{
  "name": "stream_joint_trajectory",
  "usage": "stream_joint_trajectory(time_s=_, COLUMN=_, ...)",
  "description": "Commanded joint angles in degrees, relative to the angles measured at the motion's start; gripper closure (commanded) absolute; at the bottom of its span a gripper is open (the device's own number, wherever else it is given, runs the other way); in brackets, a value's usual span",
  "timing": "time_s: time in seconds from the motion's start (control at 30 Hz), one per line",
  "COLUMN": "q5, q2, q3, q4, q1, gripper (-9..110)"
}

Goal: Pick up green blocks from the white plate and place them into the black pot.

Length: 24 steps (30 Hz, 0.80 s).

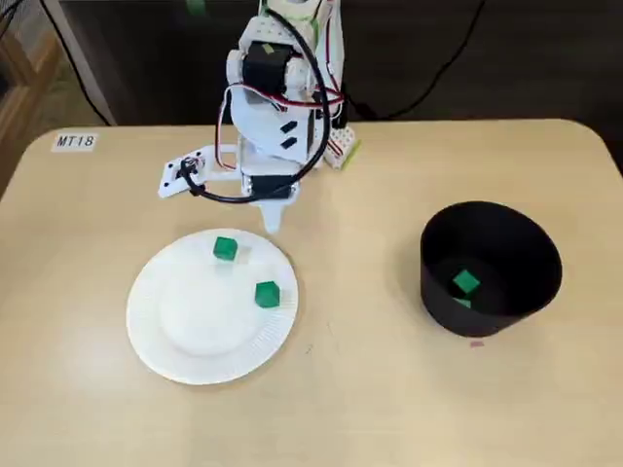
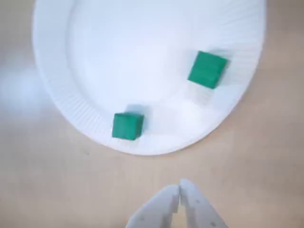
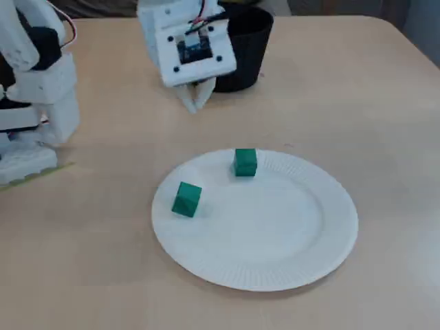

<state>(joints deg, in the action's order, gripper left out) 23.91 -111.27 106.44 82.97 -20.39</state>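
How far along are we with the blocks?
Done: two blocks lie in the pot. In hand: nothing; the end effector is shut and empty, just off the plate rim. Left: two blocks on the plate.

The room is lit evenly and softly, seemingly from overhead, so the pale table (image 1: 370, 409) looks bright with no hard glare. In the wrist view the white plate (image 2: 52, 85) is nearly washed out and its ribbed rim is faint. That whole picture is soft, most of all the gripper (image 2: 179, 190) at the bottom edge. The green blocks (image 2: 207, 70) cast only short, faint shadows. The black pot (image 1: 438, 297) stays dark inside, and the background (image 1: 146, 58) beyond the table is dim.
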Motion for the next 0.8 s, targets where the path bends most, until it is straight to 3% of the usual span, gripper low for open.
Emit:
stream_joint_trajectory(time_s=0.0, q5=1.1, q2=2.0, q3=-3.3, q4=3.4, q1=-3.8, gripper=104)
stream_joint_trajectory(time_s=0.1, q5=1.5, q2=3.3, q3=-3.9, q4=5.4, q1=-6.2, gripper=104)
stream_joint_trajectory(time_s=0.13, q5=1.6, q2=2.8, q3=-4.0, q4=5.8, q1=-6.9, gripper=98)
stream_joint_trajectory(time_s=0.2, q5=3.3, q2=0.4, q3=-3.5, q4=6.2, q1=-6.9, gripper=69)
stream_joint_trajectory(time_s=0.3, q5=2.5, q2=-0.3, q3=-3.3, q4=7.4, q1=-7.7, gripper=56)
stream_joint_trajectory(time_s=0.77, q5=6.5, q2=22.7, q3=-15.3, q4=9.7, q1=-15.1, gripper=57)
